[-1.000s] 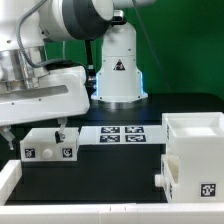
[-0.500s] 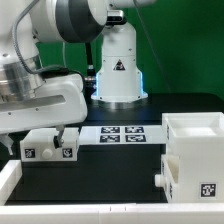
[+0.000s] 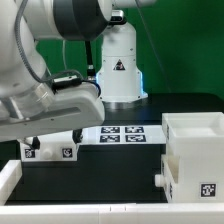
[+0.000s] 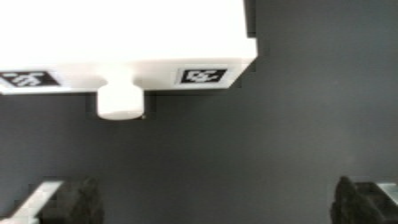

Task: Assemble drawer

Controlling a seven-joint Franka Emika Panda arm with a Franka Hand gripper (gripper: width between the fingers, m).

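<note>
A small white drawer tray with two black-and-white tags on its front lies at the exterior view's left, partly hidden by my hand. In the wrist view the tray shows its tagged face and a short white knob. My gripper hangs over it, open, with one dark finger on each side. In the wrist view the gripper is wide open with only black table between the fingertips, apart from the tray. The large white casing stands at the exterior view's right.
The marker board lies flat between the tray and the casing. A white robot base stands behind it. A white raised border runs along the near edge of the table and up the left side.
My arm has moved toward the exterior view's right, so the hand now covers part of the small tray. The tray and casing have not moved.
</note>
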